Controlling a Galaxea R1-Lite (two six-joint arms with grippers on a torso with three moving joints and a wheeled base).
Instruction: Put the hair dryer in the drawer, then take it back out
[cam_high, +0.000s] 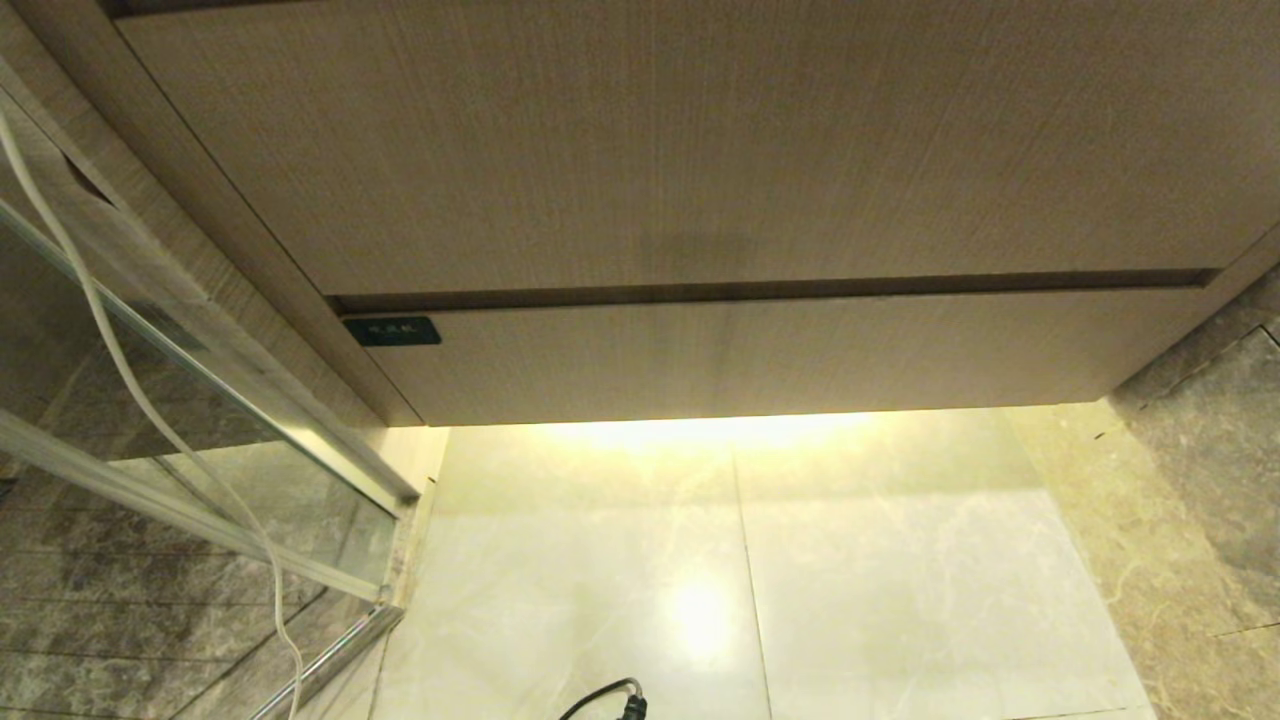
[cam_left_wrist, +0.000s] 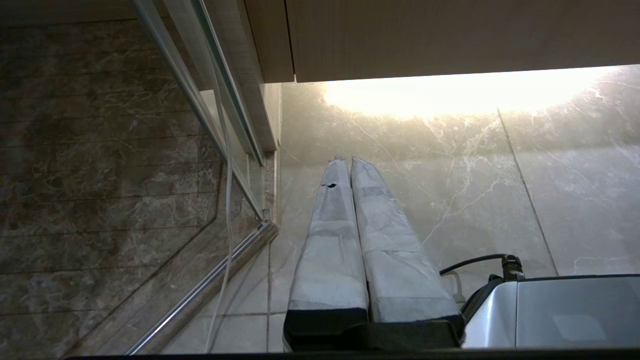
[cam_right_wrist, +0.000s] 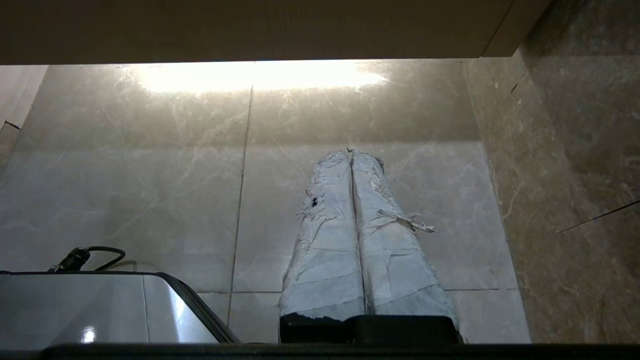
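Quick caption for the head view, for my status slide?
Closed wood-grain drawer with dark label above lit marble floor; no hair dryer or gripper visible.

Pale glossy marble floor tiles (cam_high: 880, 590) glowing under warm under-cabinet light; taller plain wood-grain panel (cam_high: 700, 140) above; glass shower partition (cam_high: 150, 400) left; dark marble wall (cam_high: 1210, 450) right.

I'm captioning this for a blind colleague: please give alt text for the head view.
A closed light wood-grain drawer with a small dark label sits under a taller wood-grain panel, above glossy pale floor tiles lit from beneath. A glass partition with a hanging white cord stands left; no hair dryer or gripper shows.
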